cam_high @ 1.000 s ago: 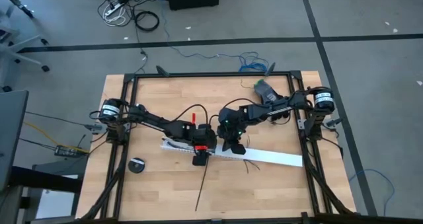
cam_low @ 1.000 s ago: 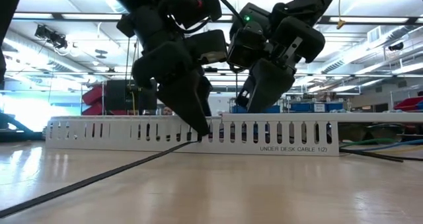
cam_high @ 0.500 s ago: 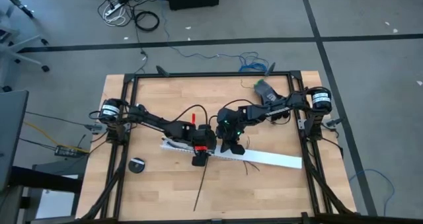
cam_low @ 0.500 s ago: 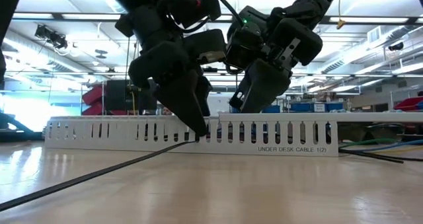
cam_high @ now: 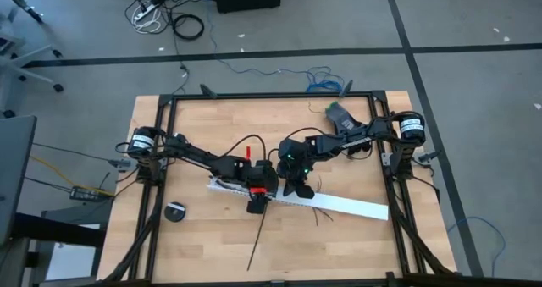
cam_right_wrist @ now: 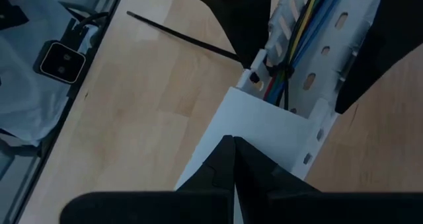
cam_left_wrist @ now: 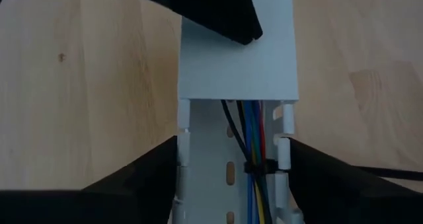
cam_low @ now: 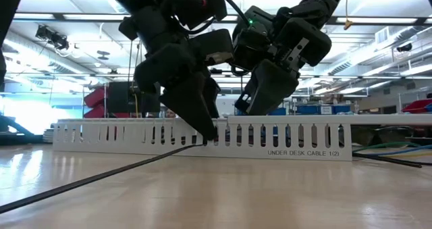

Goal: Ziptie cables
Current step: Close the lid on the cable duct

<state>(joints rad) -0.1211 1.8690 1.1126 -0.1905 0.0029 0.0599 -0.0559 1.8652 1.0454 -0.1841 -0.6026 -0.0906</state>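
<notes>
The cables (cam_left_wrist: 253, 145) are laid inside the white channel (cam_high: 356, 205), with the ziptie (cam_left_wrist: 259, 166) looped round them; its tail (cam_high: 257, 240) is trailed across the table (cam_high: 203, 118); the left gripper (cam_high: 256, 204) is spread open astride the channel, a finger against each side wall; the right gripper (cam_right_wrist: 232, 151) is pressed closed on the channel's cover (cam_right_wrist: 264, 131).

- A pale wooden table (cam_high: 212, 118), edged by a black frame, carries the work.
- A long white slotted channel (cam_high: 356, 205) lies slantwise across its middle.
- The ziptie (cam_high: 257, 243) trails from the channel toward the near edge.
- A small round dark object (cam_high: 176, 212), possibly a tape roll, sits near the left edge.
</notes>
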